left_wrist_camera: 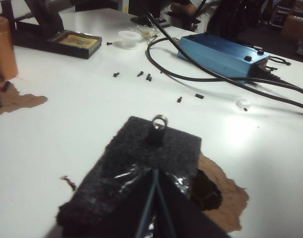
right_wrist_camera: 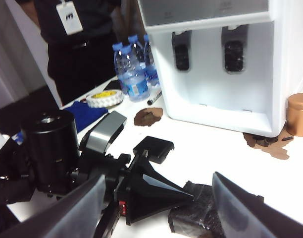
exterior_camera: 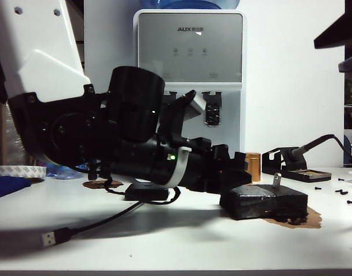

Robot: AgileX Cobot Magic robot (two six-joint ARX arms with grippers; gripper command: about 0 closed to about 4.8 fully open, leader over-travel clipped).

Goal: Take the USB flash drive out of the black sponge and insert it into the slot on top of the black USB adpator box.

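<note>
Left claw [exterior_camera: 236,167] sits low over the worktop [exterior_camera: 164,241], its tips at the near end of the black sponge [exterior_camera: 265,202]; it is shut on nothing (fingers meet in the left wrist view). USB flash drive [left_wrist_camera: 159,126] stands upright in the sponge just beyond the tips, loop uppermost. Behind this claw lies the black USB adpator box [exterior_camera: 146,191]. Right claw [right_wrist_camera: 159,208] hangs above, jaws spread wide, holding nothing.

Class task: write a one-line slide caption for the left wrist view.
Left gripper at the black sponge, USB flash drive standing upright in it.
</note>
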